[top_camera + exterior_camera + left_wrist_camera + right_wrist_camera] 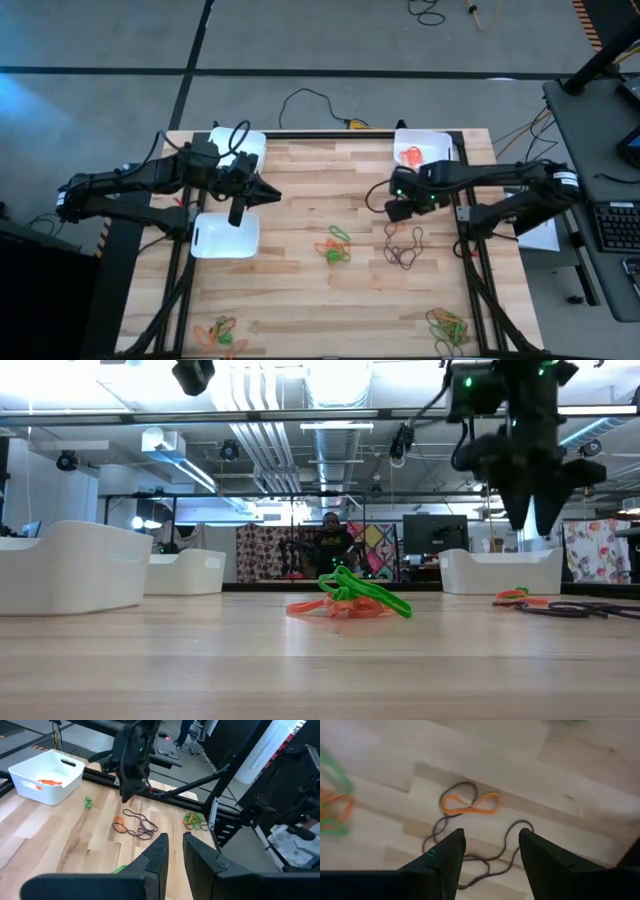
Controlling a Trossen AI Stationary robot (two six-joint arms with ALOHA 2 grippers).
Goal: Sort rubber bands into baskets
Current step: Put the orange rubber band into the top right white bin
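Note:
Three white baskets stand on the wooden table: one at the far left (pixel 240 141), one nearer on the left (pixel 226 238), and one at the far right (pixel 432 141) with orange rubber bands (pixel 49 782) in it. Loose rubber bands lie in a green-orange pile at the middle (pixel 335 246), and as dark loops (pixel 512 827) with an orange one (pixel 470 805) on the right. My right gripper (pixel 492 840) hangs open above those dark loops, pointing down, holding nothing. My left gripper (pixel 175 842) is shut, held high between the two left baskets, pointing toward the right.
Two more mixed piles of bands lie by the near edge, one at the left (pixel 220 333) and one at the right (pixel 447 325). A single green band (pixel 88 801) lies near the far right basket. Black frame rails run along the table's sides.

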